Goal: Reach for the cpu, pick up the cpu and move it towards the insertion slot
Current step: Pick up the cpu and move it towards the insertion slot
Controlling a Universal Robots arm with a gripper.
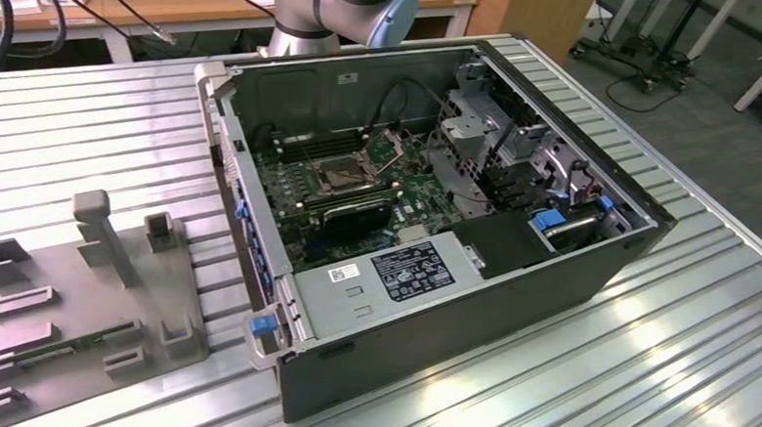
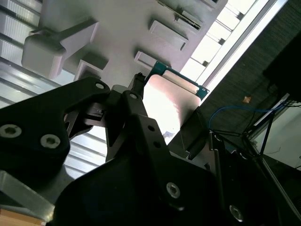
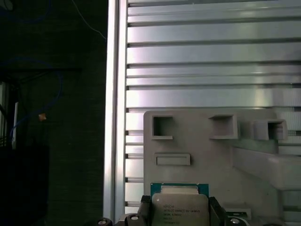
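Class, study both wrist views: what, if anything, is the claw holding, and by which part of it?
The cpu, gripped by two opposite side edges between the jaws of the claw.

Even room light in the exterior view throws white glare bands across the ribbed silver metal table (image 1: 688, 337). In the second wrist view, glare washes out the pale silvery square cpu (image 2: 169, 99); the black metal gripper (image 2: 167, 106) lies in deep shadow

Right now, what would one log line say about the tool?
tool: shut on cpu | cpu: near grey fixture | insertion slot: inside open computer case
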